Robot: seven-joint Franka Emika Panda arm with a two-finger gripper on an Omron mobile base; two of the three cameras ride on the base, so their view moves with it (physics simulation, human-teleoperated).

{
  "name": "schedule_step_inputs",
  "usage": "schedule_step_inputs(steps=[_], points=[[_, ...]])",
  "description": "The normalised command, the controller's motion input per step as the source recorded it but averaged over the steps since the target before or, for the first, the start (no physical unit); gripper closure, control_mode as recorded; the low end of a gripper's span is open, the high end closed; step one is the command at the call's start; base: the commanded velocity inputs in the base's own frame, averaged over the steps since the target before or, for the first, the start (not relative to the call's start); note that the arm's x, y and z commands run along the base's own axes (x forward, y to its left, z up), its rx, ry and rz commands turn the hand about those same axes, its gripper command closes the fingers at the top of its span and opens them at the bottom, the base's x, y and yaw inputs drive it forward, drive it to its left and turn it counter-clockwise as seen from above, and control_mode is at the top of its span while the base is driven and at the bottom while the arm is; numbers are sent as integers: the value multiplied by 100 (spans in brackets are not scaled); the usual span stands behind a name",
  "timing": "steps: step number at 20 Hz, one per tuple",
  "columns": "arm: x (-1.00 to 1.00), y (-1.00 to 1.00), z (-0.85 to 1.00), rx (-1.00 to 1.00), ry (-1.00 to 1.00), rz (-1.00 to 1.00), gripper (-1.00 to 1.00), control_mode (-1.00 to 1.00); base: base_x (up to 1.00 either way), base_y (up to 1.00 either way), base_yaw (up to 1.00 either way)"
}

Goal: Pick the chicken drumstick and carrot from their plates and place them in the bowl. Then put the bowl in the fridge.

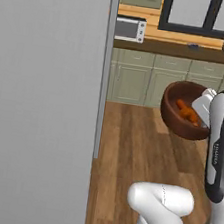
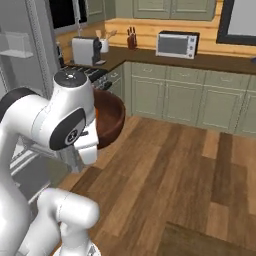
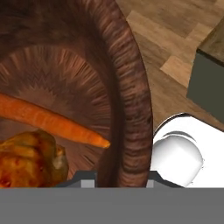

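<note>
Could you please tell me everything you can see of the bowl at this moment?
The bowl is deep, round, thick-walled and of dark reddish-brown wood with a streaked grain. It is held in the air above the wooden floor, tilted so that its opening faces the left base camera. The carrot and the chicken drumstick lie inside it, side by side. The jaws straddle its rim at the bottom of the hand view.

bowl (image 1: pixel 177 110) dark wood, tilted, off the floor | carrot (image 3: pixel 48 120), drumstick (image 3: pixel 28 159) inside, touching
</note>
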Motion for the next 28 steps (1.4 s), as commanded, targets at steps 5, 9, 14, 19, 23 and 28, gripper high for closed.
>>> schedule_step_inputs(steps=[5,9,14,19,23,28], points=[[0,0,0,0,0,0,100,100,10,-18,78],[0,0,0,0,0,0,100,100,67,-57,72],[0,0,0,0,0,0,100,100,60,-44,65],[0,0,0,0,0,0,100,100,100,0,28],[0,0,0,0,0,0,100,100,21,-53,30],[0,0,0,0,0,0,100,100,-11,-21,54]])
